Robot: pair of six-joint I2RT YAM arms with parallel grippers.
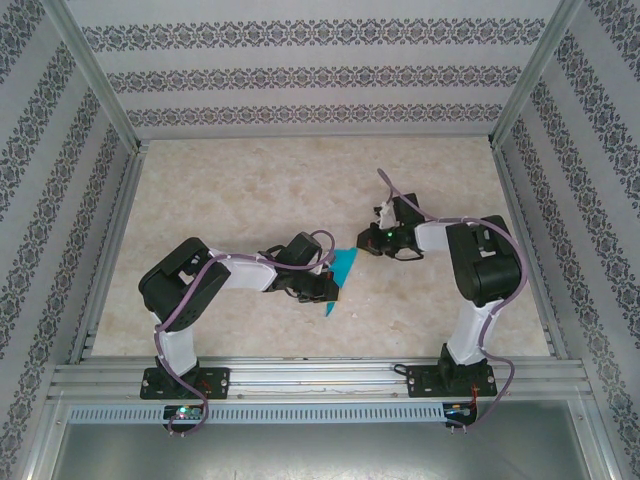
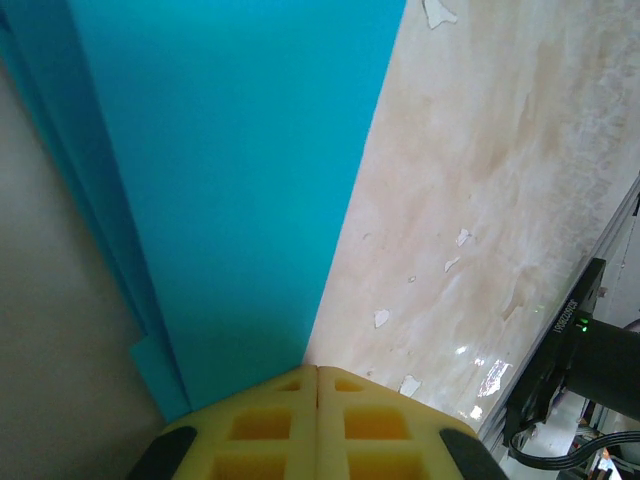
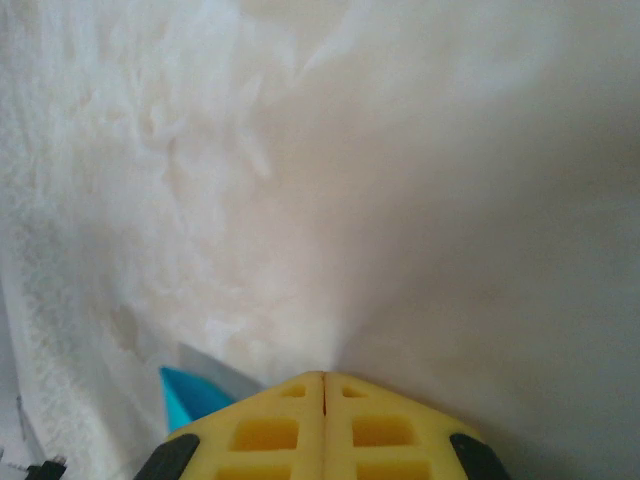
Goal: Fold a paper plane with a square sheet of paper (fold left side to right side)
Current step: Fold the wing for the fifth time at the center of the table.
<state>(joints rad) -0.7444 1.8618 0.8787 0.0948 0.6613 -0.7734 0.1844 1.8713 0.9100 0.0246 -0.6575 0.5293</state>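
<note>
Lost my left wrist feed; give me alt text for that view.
The teal paper, folded with layered edges at its left, runs from the top down to the closed yellow fingertips of the left tool. Pale marbled table with white flecks lies to the right.

Top external: set high above and behind the arm bases, looking down and forward over the whole table point(image 1: 250, 200), near edge to far edge. Left wrist: held very close behind the left gripper point(image 2: 317, 372), facing along the square sheet of paper point(image 2: 240, 200) and bare tabletop. Right wrist: equally close behind the right gripper point(image 3: 323, 378), facing blurred tabletop. Shared by all three: the teal sheet near the table's middle.
</note>
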